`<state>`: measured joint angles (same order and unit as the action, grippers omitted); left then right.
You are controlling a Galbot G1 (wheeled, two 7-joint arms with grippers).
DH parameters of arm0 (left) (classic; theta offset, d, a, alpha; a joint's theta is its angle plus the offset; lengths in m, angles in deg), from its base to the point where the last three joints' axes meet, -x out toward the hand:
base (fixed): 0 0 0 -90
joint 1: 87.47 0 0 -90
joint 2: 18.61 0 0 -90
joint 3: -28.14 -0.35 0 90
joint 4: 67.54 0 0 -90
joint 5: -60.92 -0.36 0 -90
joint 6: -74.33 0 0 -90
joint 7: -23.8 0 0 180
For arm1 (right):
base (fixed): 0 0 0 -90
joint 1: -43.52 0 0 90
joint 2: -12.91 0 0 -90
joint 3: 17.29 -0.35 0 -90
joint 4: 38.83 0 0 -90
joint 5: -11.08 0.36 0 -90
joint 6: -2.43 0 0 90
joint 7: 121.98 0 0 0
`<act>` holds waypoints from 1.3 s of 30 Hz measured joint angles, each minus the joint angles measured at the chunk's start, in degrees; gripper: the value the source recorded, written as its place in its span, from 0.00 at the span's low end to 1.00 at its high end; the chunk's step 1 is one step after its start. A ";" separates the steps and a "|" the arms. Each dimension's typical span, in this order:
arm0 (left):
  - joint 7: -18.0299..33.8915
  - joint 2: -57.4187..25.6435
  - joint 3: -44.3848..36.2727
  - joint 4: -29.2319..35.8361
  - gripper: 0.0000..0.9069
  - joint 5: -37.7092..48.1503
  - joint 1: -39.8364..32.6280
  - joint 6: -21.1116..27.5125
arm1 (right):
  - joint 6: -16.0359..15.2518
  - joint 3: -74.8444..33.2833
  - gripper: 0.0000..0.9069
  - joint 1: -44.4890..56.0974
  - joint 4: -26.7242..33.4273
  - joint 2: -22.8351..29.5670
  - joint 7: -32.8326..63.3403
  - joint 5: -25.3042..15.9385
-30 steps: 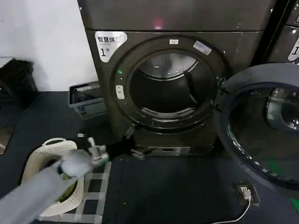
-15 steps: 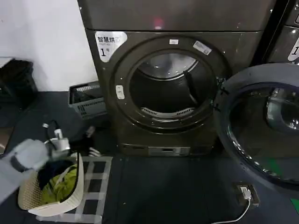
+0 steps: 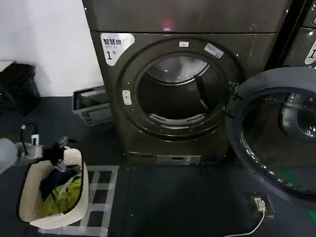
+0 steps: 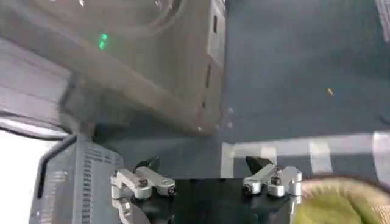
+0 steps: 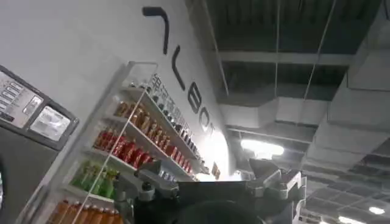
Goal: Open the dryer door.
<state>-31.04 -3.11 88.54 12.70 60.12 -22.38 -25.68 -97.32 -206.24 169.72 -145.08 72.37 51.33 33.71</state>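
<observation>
Dark grey-brown metal makes up the dryer, which fills the upper centre of the head view, its white shield label marked "1" at its upper left corner and a small pink light glowing on the panel above. Its round drum opening stands uncovered at frame centre. The dryer door is swung fully open to the right, hanging at the right edge of the frame with its dark tinted glass and broad ring turned toward the camera. Against the white wall to the left of the machine sits a grey slatted crate on the dark floor. At lower left a cream laundry basket holds green and dark clothes, standing on a grid of pale tape lines. The left gripper is at the left edge of the frame, just above the basket's rim; in the left wrist view its two fingers stand wide apart with nothing between them. The right gripper is raised toward a ceiling and shelves of bottles, its fingers parted and empty. A small plug and white cable lie at lower right.
</observation>
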 joint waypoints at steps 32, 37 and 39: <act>0.94 -0.48 -0.41 -3.32 1.00 -3.68 -0.35 -0.70 | 0.33 -0.31 1.00 0.27 0.12 0.54 -0.50 0.00; 0.42 -0.54 -0.42 -3.46 1.00 -3.76 -0.37 -1.01 | 0.35 -0.41 1.00 0.35 0.07 0.58 -0.56 0.00; -0.19 -0.53 -0.43 -3.58 1.00 -3.77 -0.42 -1.59 | 0.38 -0.44 1.00 0.37 -0.02 0.66 -0.59 -0.01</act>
<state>-31.22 -3.64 88.11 9.12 56.34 -22.79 -27.27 -96.94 -206.69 170.09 -145.10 73.03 50.73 33.70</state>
